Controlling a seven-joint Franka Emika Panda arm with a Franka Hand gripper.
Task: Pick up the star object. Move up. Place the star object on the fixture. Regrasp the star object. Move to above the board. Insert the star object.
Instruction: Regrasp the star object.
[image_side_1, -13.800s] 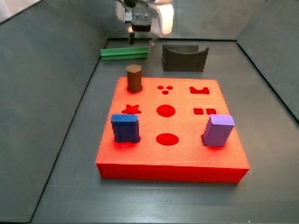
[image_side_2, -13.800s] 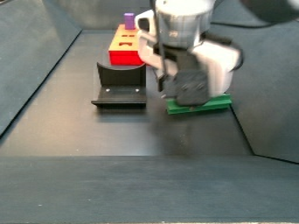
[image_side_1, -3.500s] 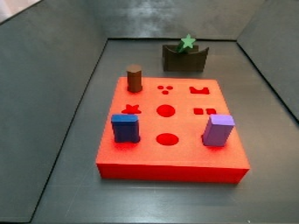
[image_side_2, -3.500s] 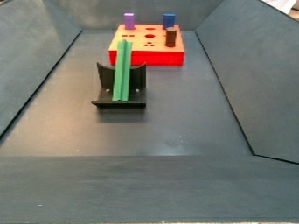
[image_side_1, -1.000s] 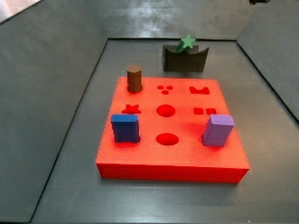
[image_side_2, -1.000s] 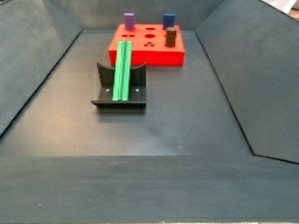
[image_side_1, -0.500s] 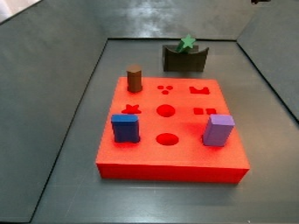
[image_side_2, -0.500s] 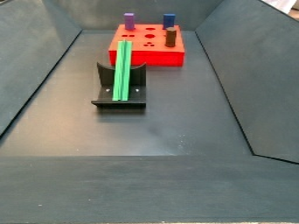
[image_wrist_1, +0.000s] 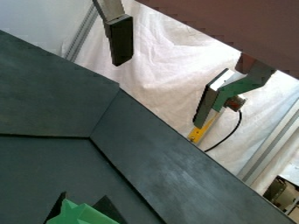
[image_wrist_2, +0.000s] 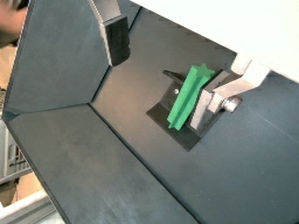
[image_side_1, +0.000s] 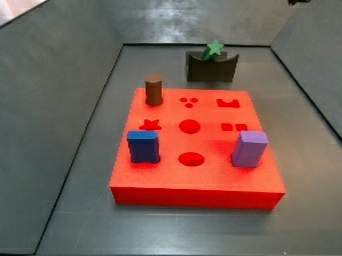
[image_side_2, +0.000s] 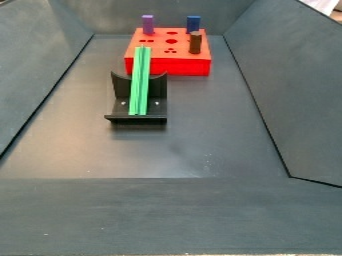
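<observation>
The star object, a long green bar, lies across the notch of the dark fixture (image_side_2: 156, 103) in both side views (image_side_2: 139, 80) (image_side_1: 211, 48). It rests there free, with one end pointing toward the red board (image_side_1: 201, 182). My gripper (image_wrist_2: 163, 74) is open and empty, well above the bar. Its two fingers stand wide apart, and the bar (image_wrist_2: 187, 96) and fixture (image_wrist_2: 162, 108) show below, close to one fingertip (image_wrist_2: 208, 109). In a wrist view only a green tip (image_wrist_1: 82, 213) shows. The gripper does not show in the side views.
On the board stand a brown round peg (image_side_1: 154, 90), a blue peg (image_side_1: 143, 146) and a purple peg (image_side_1: 249, 149). Sloped grey walls (image_side_2: 47, 70) enclose the dark floor on all sides.
Nothing has moved in the last second. Earlier the gripper was open low over the green bar by the fixture; now the bar lies on the fixture and the gripper is up out of the side views.
</observation>
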